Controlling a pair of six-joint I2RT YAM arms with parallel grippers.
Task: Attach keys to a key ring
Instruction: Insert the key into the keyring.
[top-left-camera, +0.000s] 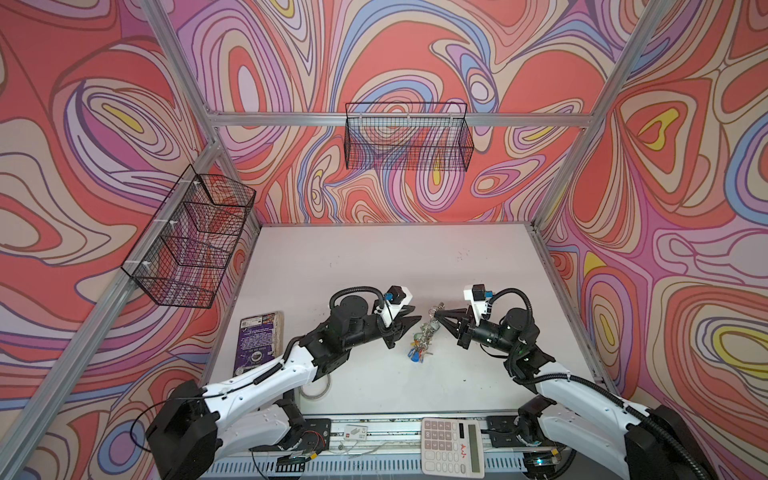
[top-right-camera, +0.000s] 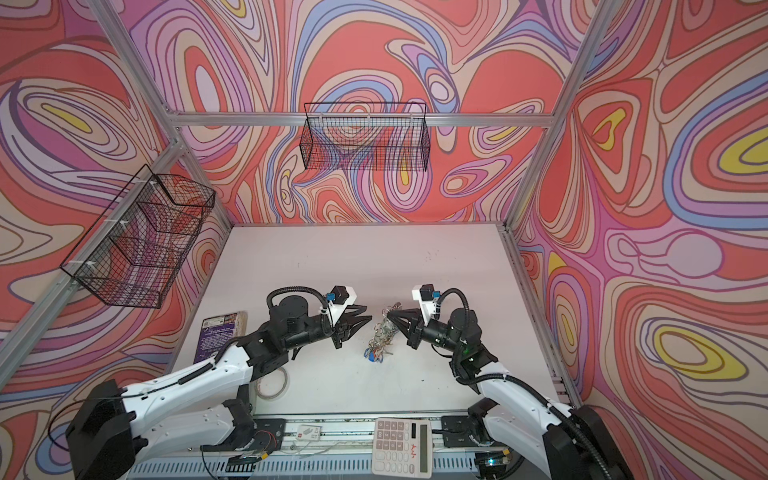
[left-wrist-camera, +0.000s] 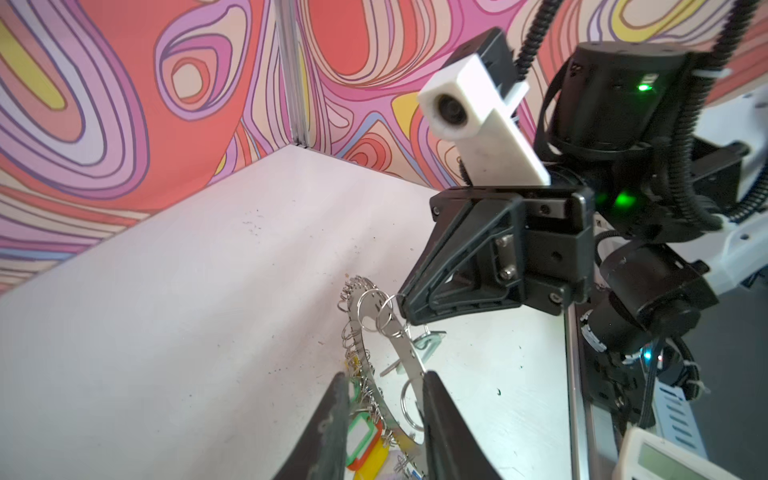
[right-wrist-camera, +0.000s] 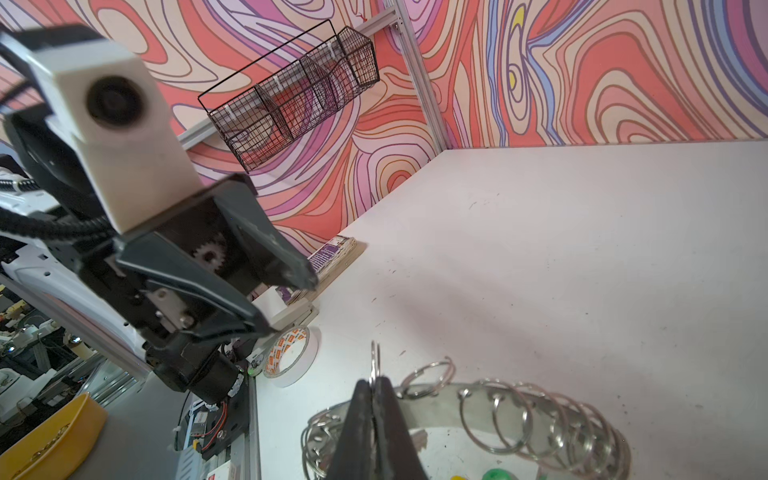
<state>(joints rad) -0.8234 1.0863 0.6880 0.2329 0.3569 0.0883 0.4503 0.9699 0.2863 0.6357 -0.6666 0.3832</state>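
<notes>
Clearly one key ring (left-wrist-camera: 407, 353), pinched by right tool (top-left-camera: 442, 310); left tool (top-left-camera: 417, 313) gapes.

Both top views look steeply down from high over the near edge of the desk (top-left-camera: 374, 257), which sits in the lower middle of the frame, toward the far wall. The left wrist camera sits close behind the left claw (left-wrist-camera: 386, 376), facing the right claw (left-wrist-camera: 405, 309); the right wrist camera mirrors it. All four views share the key ring (right-wrist-camera: 440, 405).
</notes>
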